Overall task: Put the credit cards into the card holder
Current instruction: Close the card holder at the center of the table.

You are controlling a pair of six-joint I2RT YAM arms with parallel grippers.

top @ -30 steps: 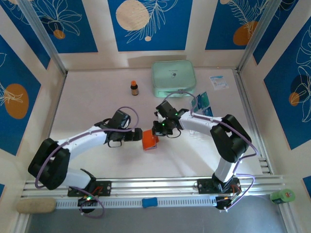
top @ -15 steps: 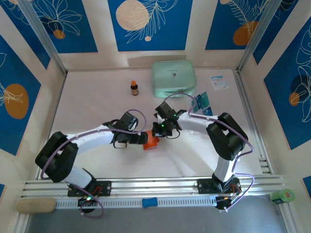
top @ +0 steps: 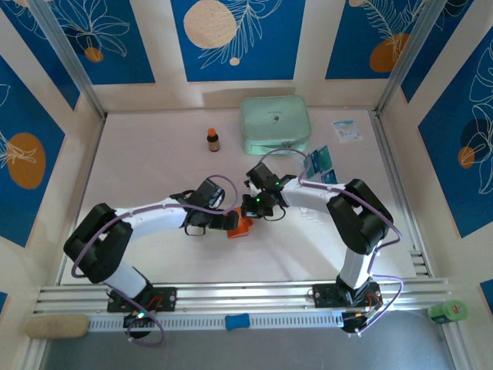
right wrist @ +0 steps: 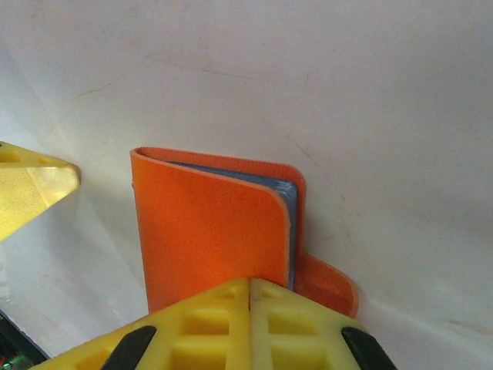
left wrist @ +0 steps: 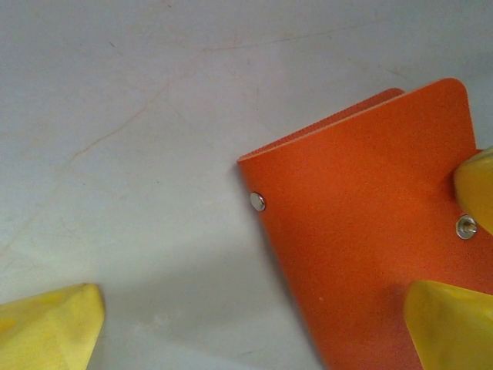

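From above: card holder (top: 241,227) mid-worktop (top: 154,154), between left hand (top: 229,222) and right hand (top: 249,208); loose credit cards (top: 320,163) well apart, beside the green case (top: 275,123). At the left wrist: left hand (left wrist: 250,310) spread wide, straddling the orange cover, gripping nothing. Best closed squarely, clear of the snap stud (left wrist: 257,202). At the right wrist: right hand (right wrist: 250,304) clenched empty, tips pressing the cover, grey-blue edges inside, likely cards. Press firmly to stop any slide.
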